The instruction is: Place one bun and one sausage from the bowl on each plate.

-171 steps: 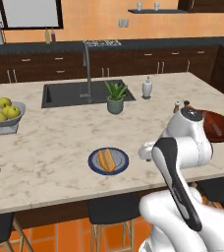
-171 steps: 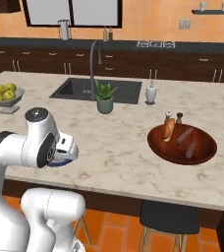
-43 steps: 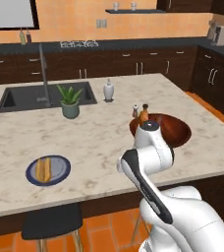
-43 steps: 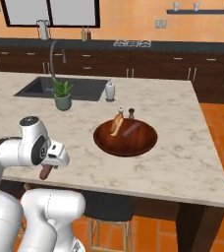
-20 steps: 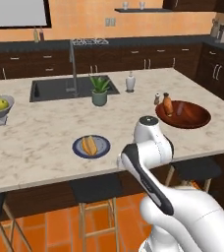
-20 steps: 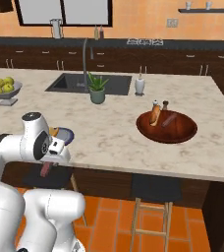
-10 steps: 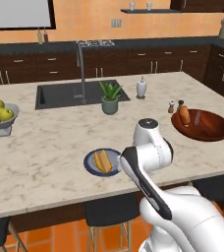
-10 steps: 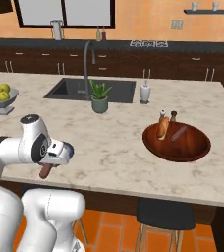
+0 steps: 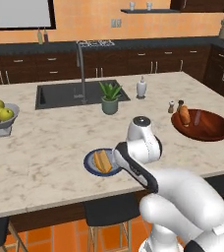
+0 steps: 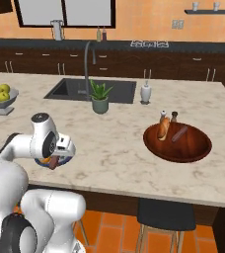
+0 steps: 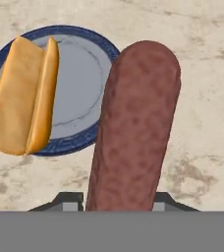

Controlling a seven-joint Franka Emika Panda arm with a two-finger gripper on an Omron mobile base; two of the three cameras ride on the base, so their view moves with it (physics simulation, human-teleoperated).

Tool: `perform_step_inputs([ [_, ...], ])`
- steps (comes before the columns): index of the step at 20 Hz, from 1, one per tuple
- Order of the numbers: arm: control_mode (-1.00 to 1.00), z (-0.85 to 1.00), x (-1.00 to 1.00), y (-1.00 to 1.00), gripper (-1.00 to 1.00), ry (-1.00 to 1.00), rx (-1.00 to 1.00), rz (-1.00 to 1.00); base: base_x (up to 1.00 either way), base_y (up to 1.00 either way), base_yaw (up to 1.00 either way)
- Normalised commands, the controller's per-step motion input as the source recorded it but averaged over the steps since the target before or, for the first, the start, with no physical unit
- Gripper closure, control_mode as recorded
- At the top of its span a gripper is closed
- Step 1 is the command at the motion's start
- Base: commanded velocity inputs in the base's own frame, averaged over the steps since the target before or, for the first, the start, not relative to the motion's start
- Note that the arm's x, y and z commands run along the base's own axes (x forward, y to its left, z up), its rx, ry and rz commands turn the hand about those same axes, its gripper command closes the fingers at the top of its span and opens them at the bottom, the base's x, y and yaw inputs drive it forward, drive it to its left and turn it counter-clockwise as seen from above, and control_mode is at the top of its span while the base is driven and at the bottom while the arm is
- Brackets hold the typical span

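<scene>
My gripper (image 11: 118, 206) is closed on one sausage (image 11: 136, 128), above the blue plate (image 11: 87, 74) carrying one bun (image 11: 23, 96). Farther off, the wooden bowl (image 10: 181, 148) holds one more bun (image 10: 163, 129) and one sausage (image 10: 179, 133). No readable writing.

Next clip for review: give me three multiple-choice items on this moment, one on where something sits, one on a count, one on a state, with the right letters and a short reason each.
1. Where does the bun near the arm lie?
A. on the dark blue plate
B. in the sink
C. on a stool

2. How many buns are left in the wooden bowl?
A. none
B. one
C. three

3. What is the gripper doing?
A. standing open with nothing in it
B. closed on a sausage
C. closed on a shaker

Answers:
1 A: the hand view shows the bun resting on the blue plate.
2 B: a single bun leans inside the bowl.
3 B: the sausage rises from between the finger tips.
</scene>
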Motion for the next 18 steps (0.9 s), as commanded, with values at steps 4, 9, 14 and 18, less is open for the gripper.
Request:
perform_step_inputs([
  [4,-1.0,-0.03,1.0,0.21,1.0,0.1,0.02,0.04,0.0,0.0,0.0],
  [9,-1.0,-0.12,0.97,0.3,1.0,0.0,0.0,0.0,0.0,0.0,0.0],
  [14,-1.0,-0.37,0.67,0.25,1.0,-0.02,0.0,0.0,0.0,0.0,0.0],
  [18,-1.0,-0.5,0.3,0.36,1.0,0.0,0.0,0.01,0.0,0.0,0.0],
])
